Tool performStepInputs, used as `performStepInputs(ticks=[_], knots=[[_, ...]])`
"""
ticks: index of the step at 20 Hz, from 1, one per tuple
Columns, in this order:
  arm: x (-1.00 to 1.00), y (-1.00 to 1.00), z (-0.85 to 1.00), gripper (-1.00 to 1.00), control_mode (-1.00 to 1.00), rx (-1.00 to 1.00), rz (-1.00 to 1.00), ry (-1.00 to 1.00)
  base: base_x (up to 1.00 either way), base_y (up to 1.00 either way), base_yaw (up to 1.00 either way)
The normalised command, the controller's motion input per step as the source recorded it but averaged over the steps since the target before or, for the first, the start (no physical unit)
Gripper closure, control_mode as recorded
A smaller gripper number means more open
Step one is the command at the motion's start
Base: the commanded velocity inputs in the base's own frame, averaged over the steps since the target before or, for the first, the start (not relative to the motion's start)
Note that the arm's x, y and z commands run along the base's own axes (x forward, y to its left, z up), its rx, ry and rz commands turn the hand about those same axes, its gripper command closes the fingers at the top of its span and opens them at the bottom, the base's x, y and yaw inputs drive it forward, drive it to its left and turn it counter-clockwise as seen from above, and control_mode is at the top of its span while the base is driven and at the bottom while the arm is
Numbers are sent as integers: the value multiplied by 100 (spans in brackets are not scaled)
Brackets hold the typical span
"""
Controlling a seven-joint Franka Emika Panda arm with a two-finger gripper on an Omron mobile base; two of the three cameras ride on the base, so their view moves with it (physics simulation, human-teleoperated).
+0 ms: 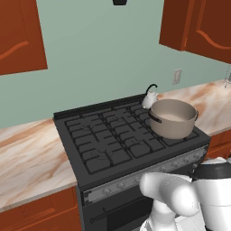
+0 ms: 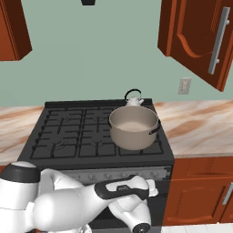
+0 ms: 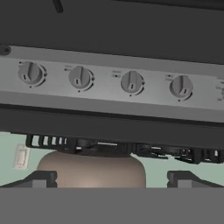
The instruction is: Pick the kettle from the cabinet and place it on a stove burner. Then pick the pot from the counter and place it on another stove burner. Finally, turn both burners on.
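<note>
Knobs (image 3: 80, 78) sit closest to my wrist camera, four across the silver panel, upside down, with the pot (image 3: 91, 171) beyond. Fingers spread wide, holding nothing. Pot and kettle (image 2: 134, 98) already sit on the right-hand burners (image 2: 77, 132). Risk: picking the wrong look-alike knob. Panel lettering is probably too blurred to read.

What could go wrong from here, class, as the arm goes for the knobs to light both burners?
1. The knobs look alike in a row; the open gripper could turn one for an empty burner rather than those under the pot or kettle.
2. The kettle stands close behind the pot, so two flames would burn side by side.
3. The cabinet door hangs open over the counter.
</note>
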Motion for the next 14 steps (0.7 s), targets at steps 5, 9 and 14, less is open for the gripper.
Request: performStepInputs(ticks=[5, 9, 14], knots=[[3, 0, -13, -100, -100, 0, -1, 0, 0, 0, 0], [8, 0, -9, -100, -100, 0, 0, 0, 0, 0, 0], [7, 0, -3, -100, -100, 0, 0, 0, 0, 0, 0]])
